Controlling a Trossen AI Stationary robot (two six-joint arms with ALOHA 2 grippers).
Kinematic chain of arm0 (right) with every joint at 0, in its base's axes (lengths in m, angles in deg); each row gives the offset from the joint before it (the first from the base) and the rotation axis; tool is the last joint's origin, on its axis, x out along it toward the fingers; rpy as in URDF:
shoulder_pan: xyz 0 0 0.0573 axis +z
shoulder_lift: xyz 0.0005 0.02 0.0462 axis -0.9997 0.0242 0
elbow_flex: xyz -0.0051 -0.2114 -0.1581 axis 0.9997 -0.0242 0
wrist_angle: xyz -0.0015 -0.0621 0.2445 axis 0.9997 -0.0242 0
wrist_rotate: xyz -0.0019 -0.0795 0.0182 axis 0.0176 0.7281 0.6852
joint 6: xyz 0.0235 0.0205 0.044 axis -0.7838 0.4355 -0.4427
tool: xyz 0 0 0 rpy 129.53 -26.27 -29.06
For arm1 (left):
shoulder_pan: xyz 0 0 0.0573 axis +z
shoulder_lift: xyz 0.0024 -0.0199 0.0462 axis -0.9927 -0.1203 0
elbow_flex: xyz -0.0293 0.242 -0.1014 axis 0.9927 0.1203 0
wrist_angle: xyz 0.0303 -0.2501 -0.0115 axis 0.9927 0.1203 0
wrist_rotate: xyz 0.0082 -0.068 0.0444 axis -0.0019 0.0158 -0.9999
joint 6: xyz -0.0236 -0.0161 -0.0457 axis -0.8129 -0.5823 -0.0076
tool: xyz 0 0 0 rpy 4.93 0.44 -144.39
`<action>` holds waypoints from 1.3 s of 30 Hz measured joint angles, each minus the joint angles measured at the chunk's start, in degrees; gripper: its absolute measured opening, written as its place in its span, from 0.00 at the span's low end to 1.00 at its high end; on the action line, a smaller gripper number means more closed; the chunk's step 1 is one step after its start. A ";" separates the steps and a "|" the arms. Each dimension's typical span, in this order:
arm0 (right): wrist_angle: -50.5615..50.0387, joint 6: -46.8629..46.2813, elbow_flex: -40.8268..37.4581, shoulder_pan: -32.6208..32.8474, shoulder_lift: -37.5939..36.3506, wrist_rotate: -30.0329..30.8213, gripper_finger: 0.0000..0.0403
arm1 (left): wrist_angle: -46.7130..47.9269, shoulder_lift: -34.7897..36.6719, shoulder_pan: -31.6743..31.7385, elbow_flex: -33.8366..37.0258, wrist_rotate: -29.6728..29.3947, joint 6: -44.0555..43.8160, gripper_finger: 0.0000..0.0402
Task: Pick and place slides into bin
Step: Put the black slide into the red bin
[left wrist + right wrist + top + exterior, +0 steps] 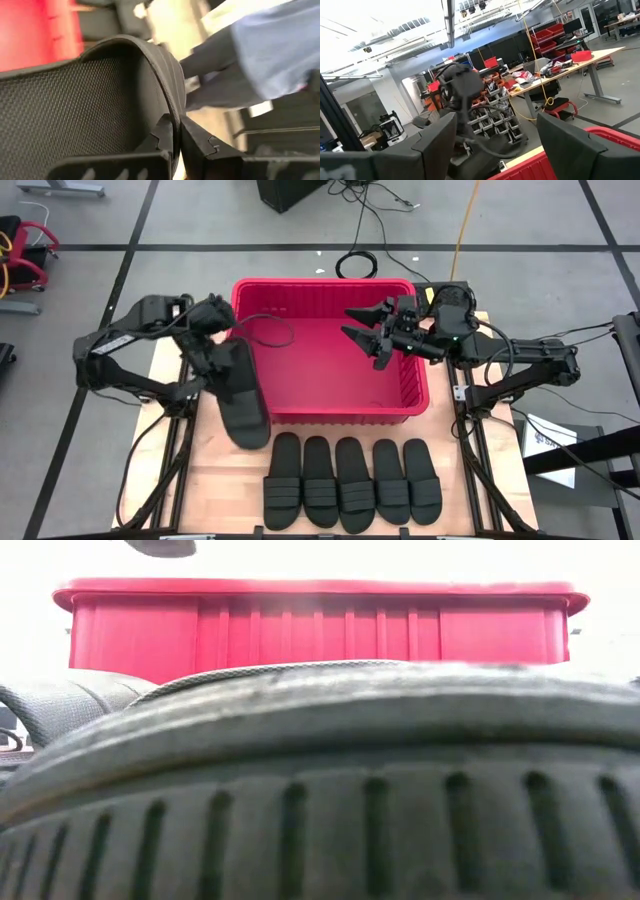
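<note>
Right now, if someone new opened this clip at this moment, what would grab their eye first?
The big red bin at the table's middle stands out first. Next, the left pincer is shut on a black slide, holding it at the bin's left wall, not yet inside. The right pincer hovers open over the bin's right side, and five more slides lie in a row on the wooden table in front of the bin.

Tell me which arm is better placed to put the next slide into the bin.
Left. Its hand is already shut on a slide at the bin's left wall. The right hand hangs open and empty over the bin, away from the five slides in the row.
</note>
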 joint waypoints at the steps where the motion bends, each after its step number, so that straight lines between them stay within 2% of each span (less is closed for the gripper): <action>1: -0.01 0.03 0.00 0.00 0.00 0.00 0.66 | 2.29 -1.18 1.27 -1.27 -1.93 2.38 0.02; 9: -0.07 0.08 0.00 -0.20 0.00 -0.26 0.66 | 2.21 -6.62 9.41 -5.75 -7.37 8.71 0.04; 13: -0.07 0.07 0.00 -0.20 0.00 -0.30 0.66 | 2.12 -8.47 12.61 -7.01 -8.96 10.66 0.01; 21: -1.55 0.13 0.04 -0.39 0.00 -0.48 0.66 | 2.17 -10.03 16.65 -6.66 -19.58 18.40 0.03; 28: -1.53 0.38 0.04 -0.44 0.00 -0.48 0.66 | 2.09 -13.48 18.39 -6.47 -20.58 23.04 0.02; 33: -1.51 1.31 0.04 -0.44 0.00 -0.45 0.66 | 2.10 -16.86 17.70 -3.42 -21.12 25.88 0.01; 39: -1.46 1.26 0.04 -0.42 0.00 -0.44 0.66 | 2.14 -19.12 16.91 3.56 -23.40 27.05 0.03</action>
